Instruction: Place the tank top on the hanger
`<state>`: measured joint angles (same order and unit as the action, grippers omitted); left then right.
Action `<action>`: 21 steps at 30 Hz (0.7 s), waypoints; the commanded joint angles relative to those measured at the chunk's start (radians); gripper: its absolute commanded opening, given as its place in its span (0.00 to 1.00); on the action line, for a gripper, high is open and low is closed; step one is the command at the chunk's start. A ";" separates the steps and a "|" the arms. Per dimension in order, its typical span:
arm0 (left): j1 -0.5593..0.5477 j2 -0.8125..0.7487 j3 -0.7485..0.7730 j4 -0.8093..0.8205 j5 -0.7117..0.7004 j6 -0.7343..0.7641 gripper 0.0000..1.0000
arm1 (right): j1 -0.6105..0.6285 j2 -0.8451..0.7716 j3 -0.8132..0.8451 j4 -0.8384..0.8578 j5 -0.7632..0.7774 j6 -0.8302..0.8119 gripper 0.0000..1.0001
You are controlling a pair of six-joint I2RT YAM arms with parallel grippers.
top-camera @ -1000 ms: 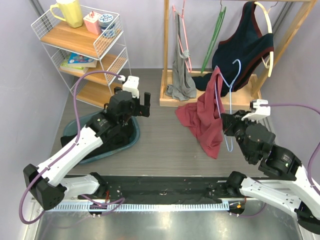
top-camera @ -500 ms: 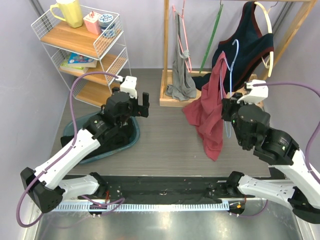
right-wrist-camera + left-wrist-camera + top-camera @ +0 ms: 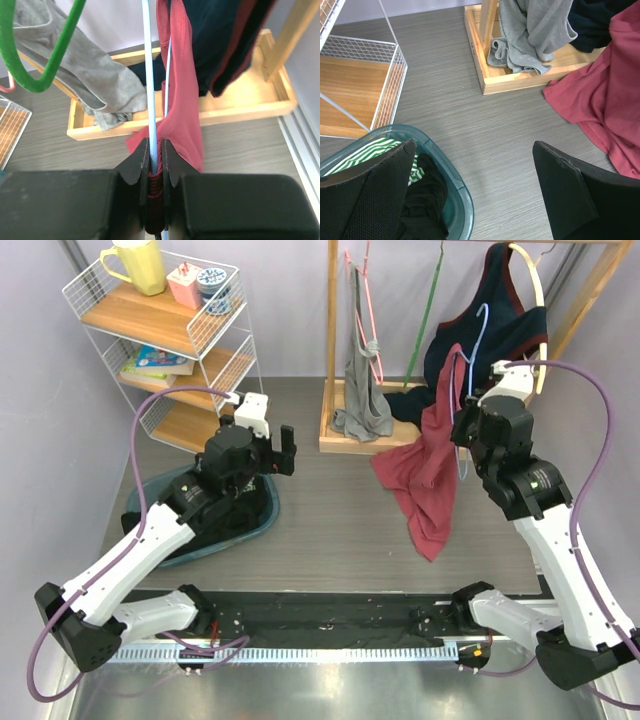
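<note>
The maroon tank top (image 3: pixel 428 468) hangs draped on the thin light-blue hanger (image 3: pixel 482 325), lifted in front of the wooden rack. Its lower part trails down toward the table. My right gripper (image 3: pixel 462 425) is shut on the hanger's wire and a bunch of the tank top's fabric; in the right wrist view the blue wire (image 3: pixel 149 75) and red cloth (image 3: pixel 181 100) run up from between the shut fingers (image 3: pixel 156 155). My left gripper (image 3: pixel 268 432) is open and empty, over the table near the teal basket; the tank top's edge shows at right in its view (image 3: pixel 605 105).
The wooden rack (image 3: pixel 330 340) holds a pink hanger (image 3: pixel 368 320) with a grey garment (image 3: pixel 362 400), a green hanger (image 3: pixel 428 310), and a navy garment with red trim (image 3: pixel 490 330). A teal basket (image 3: pixel 262 525) of clothes sits at left. A white wire shelf (image 3: pixel 165 340) stands at back left.
My right arm has raised the hanger and tank top up and back toward the rack. The left gripper has barely moved and stayed open.
</note>
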<state>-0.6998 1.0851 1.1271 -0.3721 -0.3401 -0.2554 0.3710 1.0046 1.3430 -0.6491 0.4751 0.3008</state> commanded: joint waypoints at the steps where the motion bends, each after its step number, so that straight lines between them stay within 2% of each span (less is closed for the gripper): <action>1: 0.003 -0.017 -0.003 0.029 0.000 -0.004 1.00 | -0.049 0.025 0.067 0.170 -0.116 -0.063 0.01; 8: 0.003 -0.021 -0.004 0.030 -0.011 0.002 1.00 | -0.138 0.083 0.180 0.183 -0.190 -0.094 0.01; 21: 0.003 -0.017 -0.001 0.030 0.009 -0.004 1.00 | -0.216 0.255 0.476 0.155 -0.291 -0.129 0.01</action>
<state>-0.6998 1.0851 1.1267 -0.3717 -0.3397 -0.2554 0.1749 1.2186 1.7126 -0.5777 0.2256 0.2031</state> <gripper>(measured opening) 0.996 0.137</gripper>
